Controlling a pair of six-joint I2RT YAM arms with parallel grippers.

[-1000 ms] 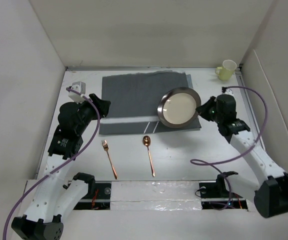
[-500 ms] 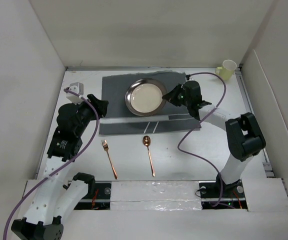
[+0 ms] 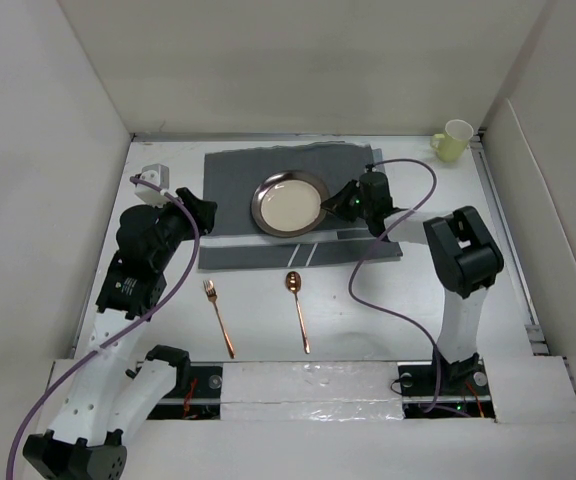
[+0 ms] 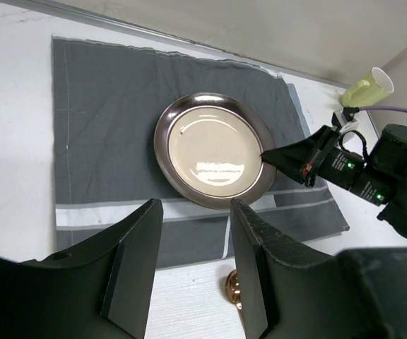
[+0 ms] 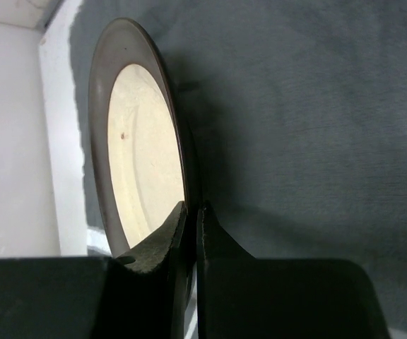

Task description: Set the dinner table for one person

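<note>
A round plate with a dark metal rim and cream centre lies on the dark grey striped placemat on the white dinner table. My right gripper is shut on the plate's right rim; in the right wrist view the fingers pinch the rim. The plate also shows in the left wrist view. My left gripper is open and empty, above the table left of the placemat. A copper fork and copper spoon lie in front of the placemat.
A pale yellow-green cup stands at the far right corner. A small white box is fixed to my left arm's wrist. White walls enclose the table on three sides. The right arm's purple cable loops over the placemat's right end.
The right gripper has carried the plate from the placemat's right edge leftward to its middle and lowered it flat. The left arm has stayed still.
</note>
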